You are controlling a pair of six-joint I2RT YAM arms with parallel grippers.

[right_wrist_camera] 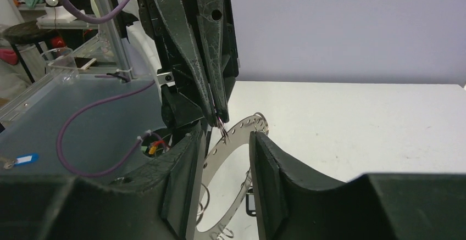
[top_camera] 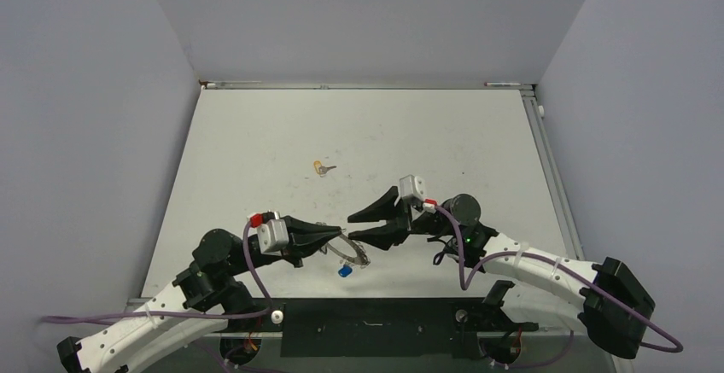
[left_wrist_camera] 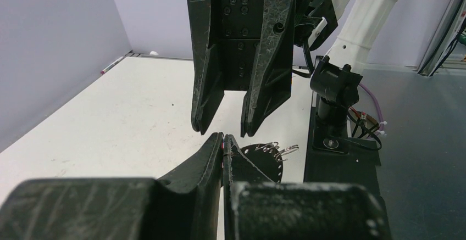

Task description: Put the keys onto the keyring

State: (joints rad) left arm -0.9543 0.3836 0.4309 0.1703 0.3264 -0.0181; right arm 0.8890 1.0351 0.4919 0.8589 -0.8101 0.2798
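Main risk, as judged: the keyring [right_wrist_camera: 222, 144] is pinched only at its rim by the left gripper [top_camera: 340, 238], whose fingers are pressed fully together on the thin metal. If the band is struck off-centre by the right gripper [top_camera: 353, 228], it could be twisted out of that pinch or dropped onto the table [top_camera: 256, 151]. The right fingers are set moderately apart with nothing gripped, and the band is seen passing through the gap in the right wrist view. A tip-to-tip knock is also possible, since both sets of tips are crowded close together. No key is carried by either gripper, so nothing can be threaded yet. The yellow-headed key [top_camera: 321, 168] is seen well apart, farther up the table. The blue-headed key [top_camera: 345, 271] is seen just beside the ring's near edge; whether it is threaded cannot be told. The ring is shown as a flat silvery band pierced by small holes, with small wire loops hung along it. It is held well above the table between the two grippers, near the arms' bases.
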